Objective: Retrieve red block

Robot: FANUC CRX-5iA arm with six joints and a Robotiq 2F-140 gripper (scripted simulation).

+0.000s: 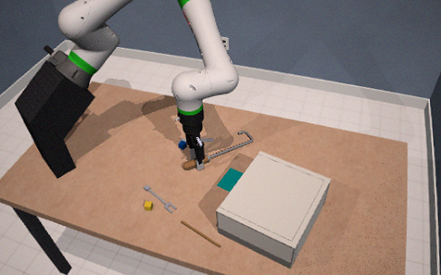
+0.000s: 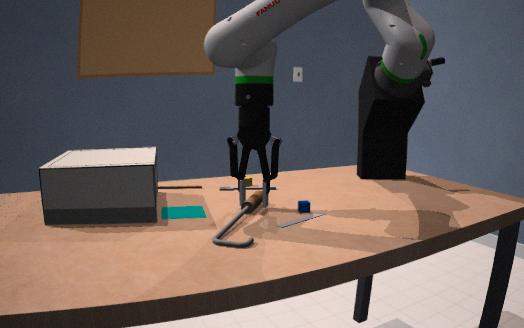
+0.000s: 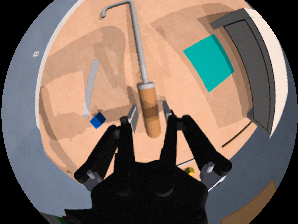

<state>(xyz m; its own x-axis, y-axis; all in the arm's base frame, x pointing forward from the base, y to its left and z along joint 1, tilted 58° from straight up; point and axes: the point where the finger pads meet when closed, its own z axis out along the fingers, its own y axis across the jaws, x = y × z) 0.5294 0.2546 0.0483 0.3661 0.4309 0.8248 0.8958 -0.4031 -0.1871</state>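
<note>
The red block is hidden in every view. The white cabinet [image 1: 278, 200] [image 2: 100, 182] [image 3: 249, 43] stands at the table's right side, with the teal square [image 1: 230, 179] [image 2: 183, 212] [image 3: 209, 63] on the table beside it. A grey hook tool [image 1: 229, 148] [image 2: 230, 225] [image 3: 136, 36] with a wooden handle lies on the table. My gripper [image 1: 201, 164] [image 2: 253, 202] [image 3: 150, 108] is low over the table, partly open, with a finger on each side of the wooden handle and a small gap to it.
A blue cube [image 1: 182, 144] [image 2: 303, 206] [image 3: 97, 121] and a flat grey bar [image 2: 300, 220] [image 3: 91, 86] lie close to the gripper. A yellow cube [image 1: 148, 205], a grey forked tool [image 1: 159, 199] and a wooden stick [image 1: 200, 233] lie nearer the front edge. The black stand that carries my arm is at the table's left end.
</note>
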